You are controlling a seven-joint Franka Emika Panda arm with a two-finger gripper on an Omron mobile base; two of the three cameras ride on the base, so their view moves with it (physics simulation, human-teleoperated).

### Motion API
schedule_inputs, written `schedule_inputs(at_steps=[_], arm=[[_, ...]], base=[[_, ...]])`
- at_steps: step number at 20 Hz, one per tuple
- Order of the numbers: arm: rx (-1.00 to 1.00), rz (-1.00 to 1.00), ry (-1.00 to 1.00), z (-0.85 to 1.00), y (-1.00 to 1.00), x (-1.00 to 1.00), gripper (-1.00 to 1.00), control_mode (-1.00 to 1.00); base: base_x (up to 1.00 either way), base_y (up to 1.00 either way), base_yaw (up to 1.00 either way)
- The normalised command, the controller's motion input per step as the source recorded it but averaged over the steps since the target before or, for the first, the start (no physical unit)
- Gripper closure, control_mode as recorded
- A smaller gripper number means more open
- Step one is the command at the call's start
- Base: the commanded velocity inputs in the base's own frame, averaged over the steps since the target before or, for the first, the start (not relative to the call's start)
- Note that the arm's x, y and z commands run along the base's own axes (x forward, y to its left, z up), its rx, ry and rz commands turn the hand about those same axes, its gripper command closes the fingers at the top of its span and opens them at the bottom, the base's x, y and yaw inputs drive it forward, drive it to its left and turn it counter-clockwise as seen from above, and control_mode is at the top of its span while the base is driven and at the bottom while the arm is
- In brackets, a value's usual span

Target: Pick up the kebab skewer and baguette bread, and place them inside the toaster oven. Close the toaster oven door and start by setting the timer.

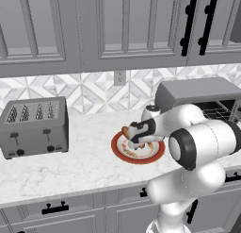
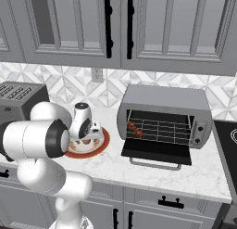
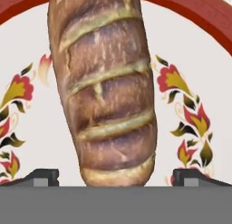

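Biggest first: the counter (image 1: 70, 166) runs under the cabinets, w/ the four-slot toaster (image 1: 34, 126) parked well off to one side, not your target. The toaster oven (image 2: 164, 119) sits at the other end, its toaster oven door (image 2: 156, 153) dropped flat toward you so the cavity's reachable. That's why the kebab skewer (image 2: 134, 128) can already lie on the wire rack inside, near the cavity's left side; half the loading looks done.

Between toaster and oven you've got the red-rimmed plate (image 3: 199, 12), and the arm is bent down over it. The baguette bread (image 3: 106, 87) lies on the plate, running lengthwise up the hand view, centred btwn the two tips. The gripper (image 3: 116, 175) is spread wide, one finger (image 3: 43, 177) each side of the loaf's near end, holding nothing yet. Looks lined up so you pinch across the narrow width, not along it.

Next, prob: lower a bit, close on the loaf, carry to oven. Crust is rounded, so it could roll if you pinch off-centre.
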Motion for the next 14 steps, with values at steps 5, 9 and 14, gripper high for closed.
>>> schedule_inputs(at_steps=[5, 9, 14], arm=[[0.01, 0.0, -0.04, -0.03, 0.02, 0.0, -1.0, -1.0], [0.04, 0.0, -0.01, 0.0, 0.0, 0.0, -1.0, -1.0], [0.07, 0.0, -0.04, 0.01, 0.0, 0.0, -1.0, -1.0]], base=[[0.0, 0.0, 0.0], [0.0, 0.0, 0.0], [0.0, 0.0, 0.0]])
